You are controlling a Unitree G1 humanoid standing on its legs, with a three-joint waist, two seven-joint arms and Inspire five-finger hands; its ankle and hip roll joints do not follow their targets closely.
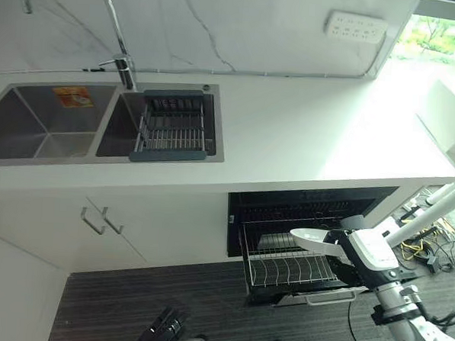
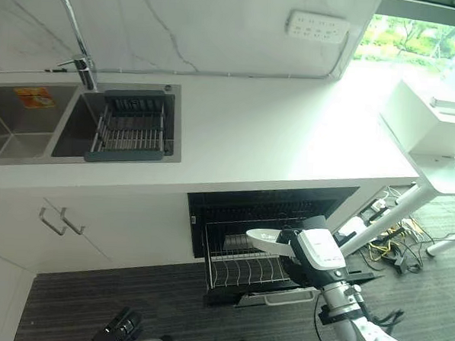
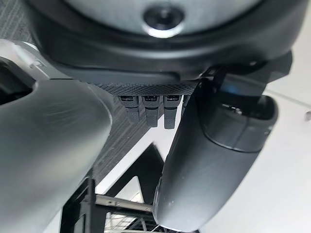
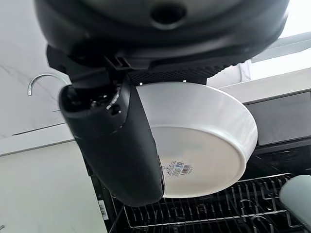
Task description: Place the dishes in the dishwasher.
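My right hand (image 1: 339,245) is shut on a white bowl (image 4: 204,145), with the thumb (image 4: 116,141) lying across its rim. It holds the bowl (image 1: 309,237) tilted above the pulled-out wire rack (image 1: 283,273) of the open dishwasher (image 1: 310,201) under the counter. A pale green rounded thing (image 4: 297,200) shows at the rack's edge. My left hand (image 1: 164,331) hangs low near the floor, left of the dishwasher, with relaxed fingers (image 3: 150,110) and nothing in it.
The white countertop (image 1: 305,136) runs above the dishwasher. A double sink (image 1: 47,123) with a faucet (image 1: 116,39) holds a dark drain rack (image 1: 172,126). Cabinet handles (image 1: 103,221) sit left of the dishwasher. A white desk (image 2: 436,128) and floor cables (image 2: 391,252) stand to the right.
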